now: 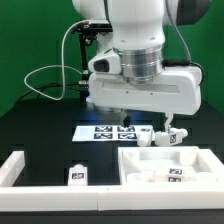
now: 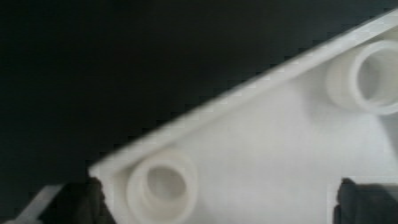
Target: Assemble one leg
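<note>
Several stubby white legs with marker tags show in the exterior view. One leg stands on the table left of the large white panel. Another leg sits at the panel's front, and two more stand behind it. In the wrist view the panel fills the lower right of the frame, with a round socket near its corner and another socket further along. My gripper is open over the panel with nothing between the dark fingertips. No leg shows in the wrist view.
The marker board lies on the black table behind the panel, partly under the arm. A white L-shaped rail runs along the exterior view's left and front edge. The arm's body hides part of the back of the table.
</note>
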Robot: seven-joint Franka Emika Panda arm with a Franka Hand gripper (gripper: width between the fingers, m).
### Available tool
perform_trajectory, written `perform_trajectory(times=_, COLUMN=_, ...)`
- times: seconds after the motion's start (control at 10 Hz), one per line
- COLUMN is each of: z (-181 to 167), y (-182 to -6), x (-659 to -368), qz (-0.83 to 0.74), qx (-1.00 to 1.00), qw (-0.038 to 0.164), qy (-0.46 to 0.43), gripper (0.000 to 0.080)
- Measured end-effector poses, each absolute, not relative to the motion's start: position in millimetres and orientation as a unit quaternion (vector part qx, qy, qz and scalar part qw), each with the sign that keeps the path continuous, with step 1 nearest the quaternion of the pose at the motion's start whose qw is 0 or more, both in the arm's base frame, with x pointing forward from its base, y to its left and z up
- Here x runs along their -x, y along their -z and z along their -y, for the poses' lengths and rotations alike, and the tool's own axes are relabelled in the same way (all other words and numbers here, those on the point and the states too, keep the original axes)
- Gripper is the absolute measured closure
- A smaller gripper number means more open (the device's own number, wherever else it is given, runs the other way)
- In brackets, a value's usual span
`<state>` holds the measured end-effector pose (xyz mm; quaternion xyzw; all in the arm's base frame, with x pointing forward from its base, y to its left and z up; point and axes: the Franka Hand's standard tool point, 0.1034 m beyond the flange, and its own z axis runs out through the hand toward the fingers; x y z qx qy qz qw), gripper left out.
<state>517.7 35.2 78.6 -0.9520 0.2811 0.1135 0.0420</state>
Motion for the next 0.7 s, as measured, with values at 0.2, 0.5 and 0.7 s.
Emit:
perform_trajectory(times=0.2, z=-46.3, y=-91.5, x=-511.3, qz=-0.393, qx=0.910, qw=0.063, qy=-0.119, gripper=0.0150)
perform_trajectory(times=0.5, z=-50.0, y=-89.5, x=-510.5, qz=-0.395, qx=0.909, qw=0.052, qy=-0.119, gripper=0.0150)
perform_trajectory(times=0.7, z=-64.0, y=-90.8, x=-497.7, qz=-0.434, qx=0.886, qw=0.087, qy=-0.137, gripper=0.0150)
